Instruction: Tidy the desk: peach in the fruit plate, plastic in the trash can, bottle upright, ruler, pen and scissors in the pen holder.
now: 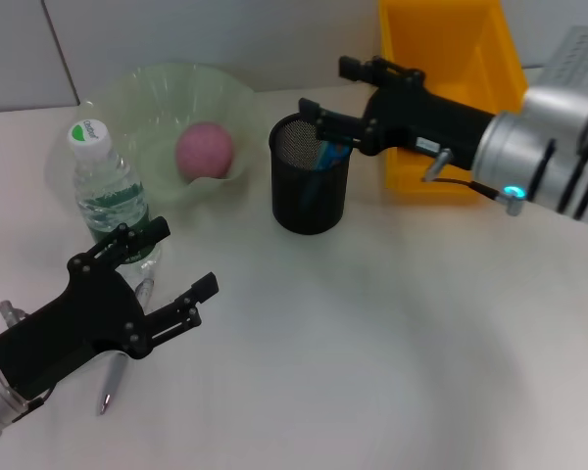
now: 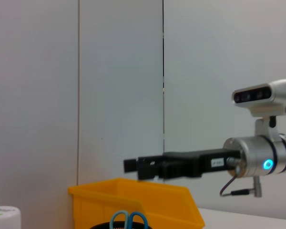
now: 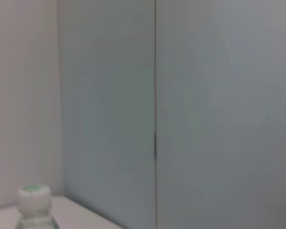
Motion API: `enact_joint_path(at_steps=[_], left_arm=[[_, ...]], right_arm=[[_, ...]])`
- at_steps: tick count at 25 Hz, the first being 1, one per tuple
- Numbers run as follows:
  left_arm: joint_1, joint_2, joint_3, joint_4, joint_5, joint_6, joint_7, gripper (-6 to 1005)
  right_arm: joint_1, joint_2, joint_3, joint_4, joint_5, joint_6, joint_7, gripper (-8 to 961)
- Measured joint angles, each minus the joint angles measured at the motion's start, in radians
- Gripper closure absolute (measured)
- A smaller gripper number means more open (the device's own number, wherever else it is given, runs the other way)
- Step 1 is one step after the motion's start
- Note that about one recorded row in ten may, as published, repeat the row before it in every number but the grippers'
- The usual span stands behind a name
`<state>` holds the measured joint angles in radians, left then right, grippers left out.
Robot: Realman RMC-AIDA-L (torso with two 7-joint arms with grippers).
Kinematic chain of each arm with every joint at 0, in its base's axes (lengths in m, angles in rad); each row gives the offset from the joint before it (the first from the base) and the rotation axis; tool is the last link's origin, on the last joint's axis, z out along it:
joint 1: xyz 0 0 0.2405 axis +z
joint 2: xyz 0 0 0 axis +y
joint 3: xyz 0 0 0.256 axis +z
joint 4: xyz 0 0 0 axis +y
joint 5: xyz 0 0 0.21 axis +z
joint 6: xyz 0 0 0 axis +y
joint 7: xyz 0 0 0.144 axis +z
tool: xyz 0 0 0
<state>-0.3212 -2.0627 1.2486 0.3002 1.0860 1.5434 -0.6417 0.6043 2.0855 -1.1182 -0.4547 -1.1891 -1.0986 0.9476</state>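
A pink peach [image 1: 204,150] lies in the pale green fruit plate [image 1: 147,93] at the back left. The water bottle [image 1: 105,191] stands upright beside the plate; its cap also shows as the bottle cap [image 3: 34,193]. The black mesh pen holder [image 1: 310,201] holds blue scissors [image 1: 329,155], whose handles show as scissors [image 2: 128,219]. My right gripper [image 1: 331,90] hovers open just above the holder's rim, holding nothing. Near the front left, my left gripper [image 1: 183,259] is open above a silver pen [image 1: 112,377] lying on the table. Ruler and plastic are out of view.
A yellow bin [image 1: 451,88] stands behind the pen holder at the back right, with my right arm reaching across its front. It appears again as the yellow bin [image 2: 133,198]. A thin silver object [image 1: 10,313] pokes out beside my left arm.
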Motion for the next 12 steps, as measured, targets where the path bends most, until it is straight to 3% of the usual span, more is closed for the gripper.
enact_joint_path(at_steps=[6, 12], left_arm=[[0.007, 0.002, -0.001, 0.001, 0.0, 0.01, -0.001, 217], [0.029, 0.003, 0.002, 0.02, 0.011, 0.027, -0.003, 218]], right_arm=[[-0.117, -0.003, -0.002, -0.163, -0.005, -0.081, 0.135, 116], [-0.185, -0.008, -0.003, -0.284, -0.102, -0.137, 0.278, 117]])
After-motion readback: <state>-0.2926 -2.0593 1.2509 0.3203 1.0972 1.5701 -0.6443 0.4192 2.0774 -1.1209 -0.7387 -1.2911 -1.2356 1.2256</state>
